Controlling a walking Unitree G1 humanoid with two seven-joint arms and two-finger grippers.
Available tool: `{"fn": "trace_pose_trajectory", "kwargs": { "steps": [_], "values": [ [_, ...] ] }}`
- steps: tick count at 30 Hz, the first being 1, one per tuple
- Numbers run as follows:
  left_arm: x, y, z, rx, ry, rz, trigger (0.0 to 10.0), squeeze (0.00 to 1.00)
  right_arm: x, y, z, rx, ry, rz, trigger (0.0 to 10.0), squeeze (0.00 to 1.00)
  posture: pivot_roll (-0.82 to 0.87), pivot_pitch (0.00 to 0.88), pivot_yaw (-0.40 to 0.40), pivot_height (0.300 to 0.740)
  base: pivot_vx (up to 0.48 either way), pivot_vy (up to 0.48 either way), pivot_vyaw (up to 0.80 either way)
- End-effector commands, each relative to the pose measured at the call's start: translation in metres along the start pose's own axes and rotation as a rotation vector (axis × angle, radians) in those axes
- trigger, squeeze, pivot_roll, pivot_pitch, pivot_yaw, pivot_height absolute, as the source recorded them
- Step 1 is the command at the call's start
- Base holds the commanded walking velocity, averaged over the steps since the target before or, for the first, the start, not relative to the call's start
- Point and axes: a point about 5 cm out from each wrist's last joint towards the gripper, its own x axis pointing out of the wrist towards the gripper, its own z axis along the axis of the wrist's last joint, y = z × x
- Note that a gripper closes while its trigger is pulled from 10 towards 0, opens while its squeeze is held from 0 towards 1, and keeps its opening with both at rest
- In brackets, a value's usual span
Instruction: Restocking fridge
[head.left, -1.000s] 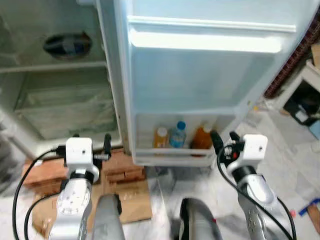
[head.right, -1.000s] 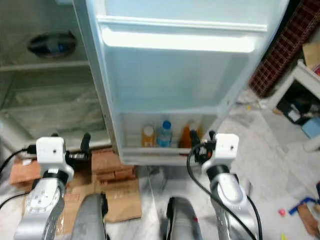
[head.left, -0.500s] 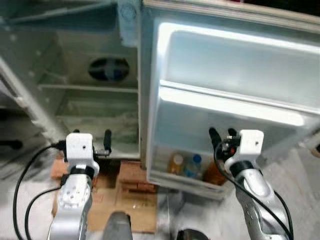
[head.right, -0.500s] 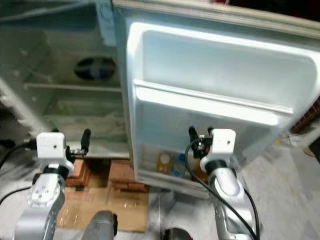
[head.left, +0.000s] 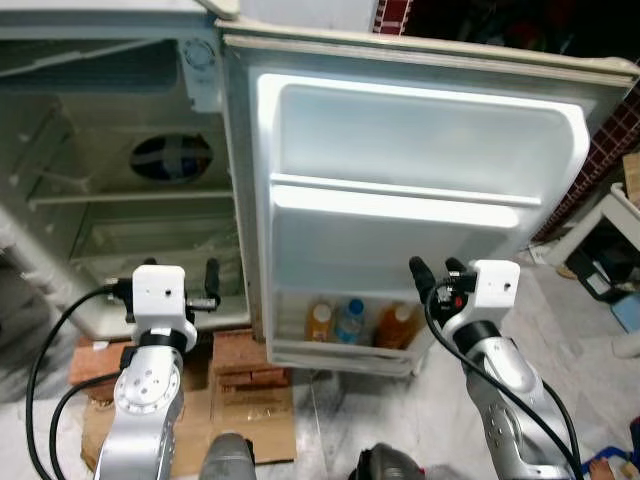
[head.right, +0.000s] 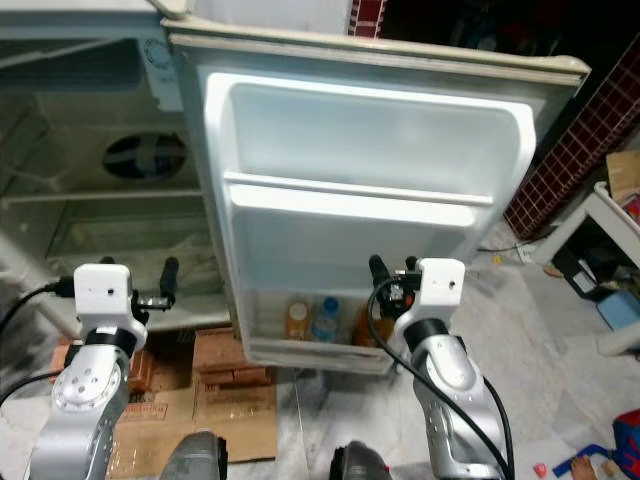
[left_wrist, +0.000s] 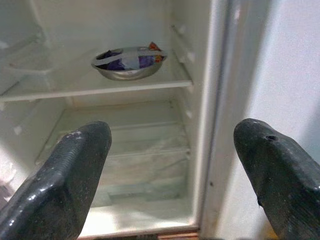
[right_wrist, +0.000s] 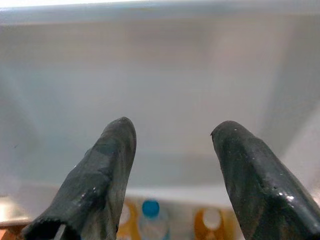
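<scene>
I have both grippers, left (left_wrist: 170, 175) and right (right_wrist: 172, 175), spread wide before the open fridge (head.left: 110, 130); bottles (head.left: 350, 322) in its door (head.left: 420, 150)

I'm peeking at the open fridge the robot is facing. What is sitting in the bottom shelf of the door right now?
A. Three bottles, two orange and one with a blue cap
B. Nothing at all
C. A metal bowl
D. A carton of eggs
A: the bottom door shelf holds an orange bottle, a blue-capped bottle and another orange bottle; the metal bowl sits on a shelf inside the fridge.
</scene>
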Motion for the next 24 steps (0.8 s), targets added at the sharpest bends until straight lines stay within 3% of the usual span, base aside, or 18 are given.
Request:
{"fn": "trace_pose_trajectory", "kwargs": {
  "steps": [1,10,24],
  "values": [
    [0.001,-0.004,0.001,0.007,-0.004,-0.012,10.0,0.00,-0.001,-0.003,0.004,-0.005,-0.010,-0.008,10.0,0.00,0.05,0.000,-0.064,0.740,0.000,0.000,0.00],
    [0.003,-0.002,0.000,0.014,0.006,0.005,10.0,0.00,0.005,-0.002,0.007,-0.006,-0.012,0.002,10.0,0.00,0.05,0.000,-0.065,0.740,0.000,0.000,0.00],
    [0.003,-0.003,0.001,0.023,0.009,0.005,10.0,0.00,0.016,0.001,0.004,-0.062,0.023,0.029,10.0,0.00,0.06,0.000,-0.064,0.740,0.000,-0.421,0.00]
  ]
}}
